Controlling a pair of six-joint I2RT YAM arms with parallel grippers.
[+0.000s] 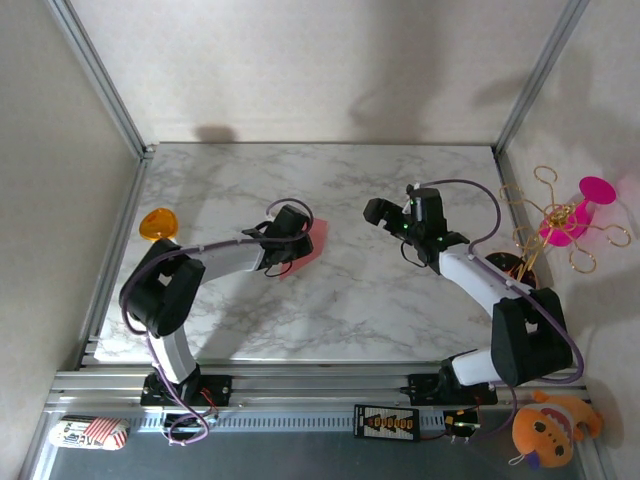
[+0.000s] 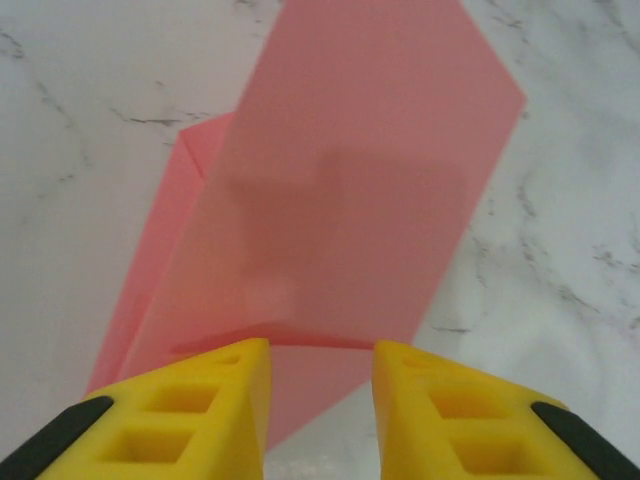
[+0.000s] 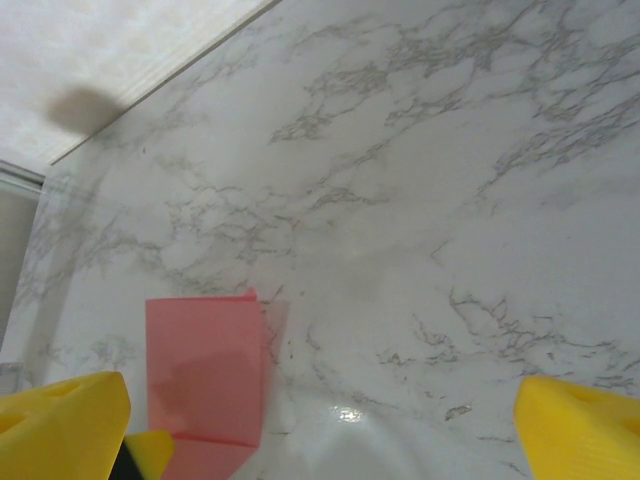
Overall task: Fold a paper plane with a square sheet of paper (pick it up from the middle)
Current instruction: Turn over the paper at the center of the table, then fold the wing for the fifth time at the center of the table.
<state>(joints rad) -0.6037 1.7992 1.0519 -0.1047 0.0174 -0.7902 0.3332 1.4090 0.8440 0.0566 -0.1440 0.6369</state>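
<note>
Reaching over a white marble table (image 1: 400,300), my two arms point toward its middle, seen from above. My left gripper (image 1: 296,243) is down over the square sheet of paper (image 1: 320,240), a salmon-pink piece lying left of the table's centre.

Through my left wrist camera, the paper is already folded. One broad layer with an angled far corner lies over a narrower layer that peeks out on the left. Its near edge, slightly raised, runs across just ahead of my yellow fingers (image 2: 225,400). Those two fingers stand a narrow gap apart, not pressed together, and I cannot tell whether they touch the paper.

My right gripper (image 3: 320,400) is clear of the paper, to its right. Its yellow jaws are spread wide, with only bare marble between them. From that wrist, the paper appears at lower left.

An orange round disc (image 1: 158,224) rests at the table's left edge. A magenta flower-like toy (image 1: 572,215) stands beyond the right edge.
</note>
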